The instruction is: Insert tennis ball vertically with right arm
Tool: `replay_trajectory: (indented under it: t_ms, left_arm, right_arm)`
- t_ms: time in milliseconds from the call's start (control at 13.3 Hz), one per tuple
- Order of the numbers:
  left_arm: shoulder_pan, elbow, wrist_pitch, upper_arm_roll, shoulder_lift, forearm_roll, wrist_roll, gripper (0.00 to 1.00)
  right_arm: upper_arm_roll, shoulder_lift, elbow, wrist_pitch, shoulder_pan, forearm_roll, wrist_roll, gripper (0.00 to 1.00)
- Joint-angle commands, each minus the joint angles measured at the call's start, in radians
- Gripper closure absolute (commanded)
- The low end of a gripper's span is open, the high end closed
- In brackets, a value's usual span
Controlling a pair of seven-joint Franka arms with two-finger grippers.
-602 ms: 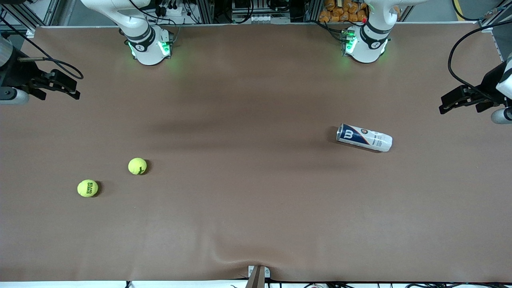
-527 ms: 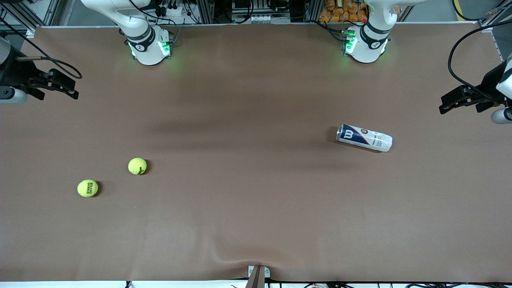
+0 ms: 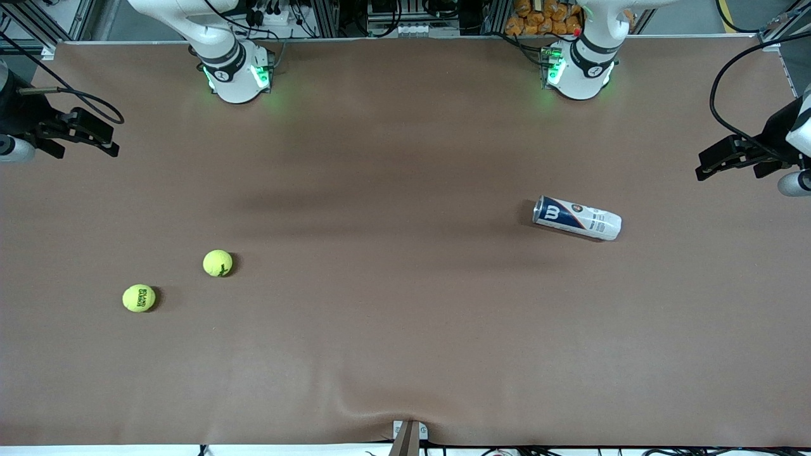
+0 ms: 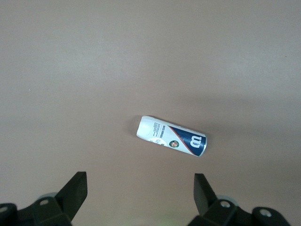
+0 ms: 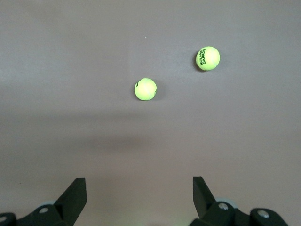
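Two yellow tennis balls lie on the brown table toward the right arm's end: one (image 3: 217, 263) and a printed one (image 3: 139, 297) nearer the front camera. Both show in the right wrist view, the plain ball (image 5: 146, 89) and the printed ball (image 5: 208, 58). A blue and white ball can (image 3: 576, 218) lies on its side toward the left arm's end and shows in the left wrist view (image 4: 171, 136). My right gripper (image 3: 104, 136) (image 5: 139, 188) is open and empty, high over the table's edge. My left gripper (image 3: 702, 166) (image 4: 140, 186) is open and empty, high over its own end.
The brown table cover (image 3: 405, 316) has a small wrinkle at its front edge near a bracket (image 3: 408, 434). The two arm bases (image 3: 236, 73) (image 3: 578, 69) stand along the back edge, with cables and racks past them.
My right gripper has drifted slightly outward toward its end of the table. The left arm, the balls and the can have not moved.
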Motion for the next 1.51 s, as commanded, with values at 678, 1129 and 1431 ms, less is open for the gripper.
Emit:
replay_trajectory:
  t_ms: [678,1129,1431]
  left_arm:
    - [-0.004,0.010,0.002,-0.007,0.012,0.037,0.202,0.00]
    - [-0.008,0.009,0.002,-0.013,0.012,0.040,0.209,0.00]
    - [-0.088,-0.001,-0.003,-0.022,0.050,0.121,0.246,0.00]
  right_arm:
    - [0.004,-0.003,0.008,0.032,-0.015,-0.007,-0.011,0.00]
    - [-0.003,0.000,0.022,0.043,-0.050,-0.013,-0.014,0.00]
    - [-0.004,0.000,0.026,0.051,-0.039,-0.024,-0.014,0.00]
